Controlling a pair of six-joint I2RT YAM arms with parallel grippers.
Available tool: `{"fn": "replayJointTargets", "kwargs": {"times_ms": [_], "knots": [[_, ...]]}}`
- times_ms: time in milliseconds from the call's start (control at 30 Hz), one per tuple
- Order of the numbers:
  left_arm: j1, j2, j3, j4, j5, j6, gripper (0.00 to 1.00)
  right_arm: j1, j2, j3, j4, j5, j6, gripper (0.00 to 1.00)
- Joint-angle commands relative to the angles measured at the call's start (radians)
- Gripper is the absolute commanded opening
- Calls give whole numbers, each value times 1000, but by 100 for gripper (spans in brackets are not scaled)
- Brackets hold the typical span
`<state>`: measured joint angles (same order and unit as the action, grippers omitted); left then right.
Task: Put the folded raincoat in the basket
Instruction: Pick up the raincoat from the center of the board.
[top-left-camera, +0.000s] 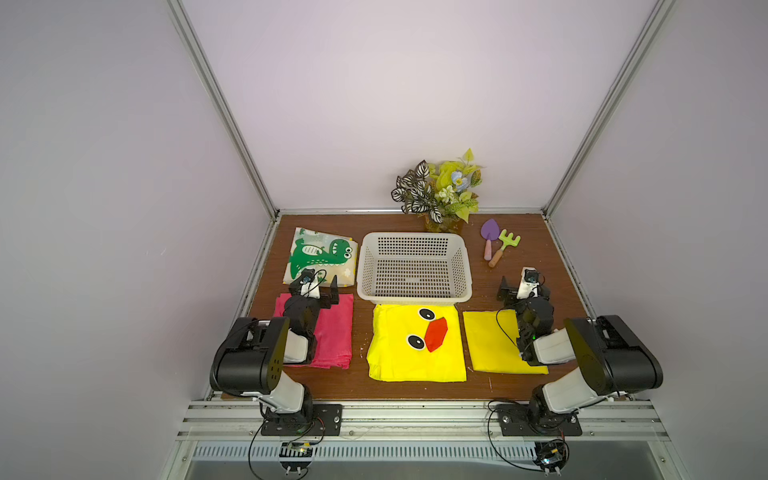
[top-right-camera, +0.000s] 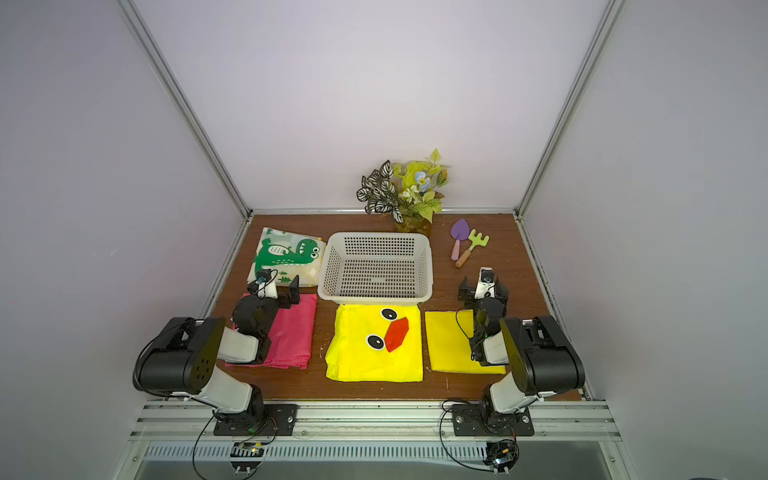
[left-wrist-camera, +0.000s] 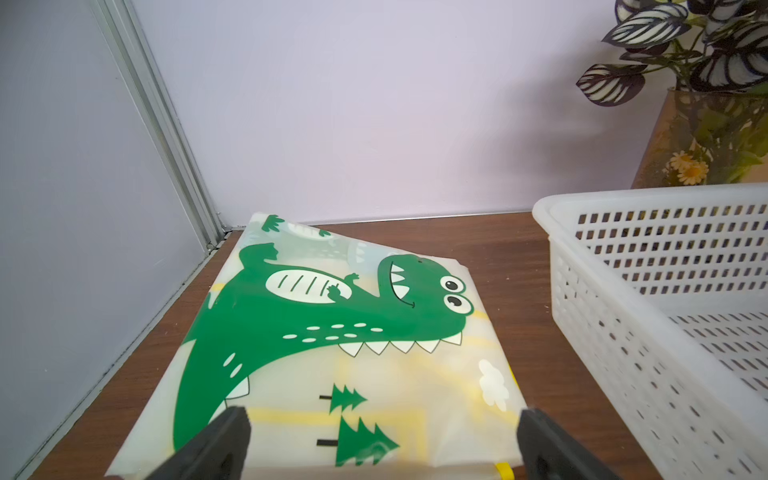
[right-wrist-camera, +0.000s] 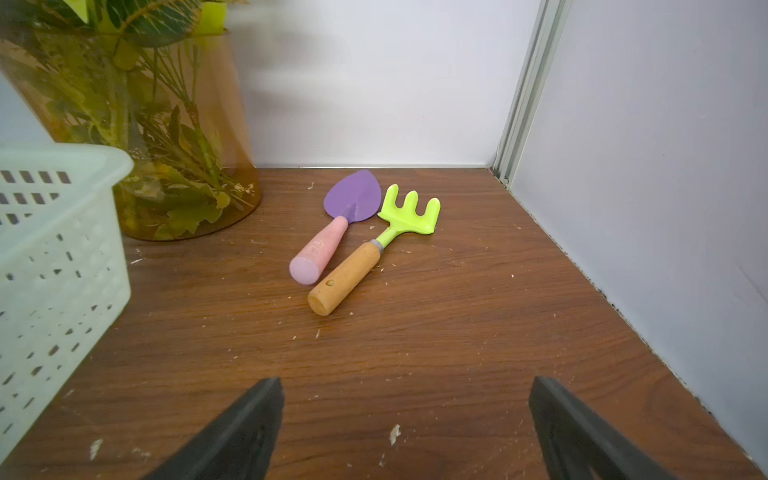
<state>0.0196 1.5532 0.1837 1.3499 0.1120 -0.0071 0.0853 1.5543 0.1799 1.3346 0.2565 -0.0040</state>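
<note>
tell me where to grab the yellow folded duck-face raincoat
Likely its left and right edges, one arm from each side, from above: the yellow folded duck-face raincoat lies flat and wide, wooden table bare along the left edge, plain yellow cloth close beside the right, off-white perforated plastic basket just behind.

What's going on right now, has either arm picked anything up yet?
Nothing is held yet. Both grippers are open: the left gripper hangs over the near edge of the dinosaur-print folded raincoat, the right gripper over bare table beside the basket. The basket is empty. The duck-face yellow garment, the pink cloth and the plain yellow cloth lie folded nearer the arms.
</note>
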Motion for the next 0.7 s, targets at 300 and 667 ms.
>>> {"fn": "replayJointTargets", "kwargs": {"times_ms": [300, 667], "knots": [[6, 1, -5, 23, 8, 12, 99, -1, -8, 18, 28, -3, 9, 100], [1, -10, 16, -22, -114, -26, 99, -1, -14, 15, 39, -2, 7, 99]]}}
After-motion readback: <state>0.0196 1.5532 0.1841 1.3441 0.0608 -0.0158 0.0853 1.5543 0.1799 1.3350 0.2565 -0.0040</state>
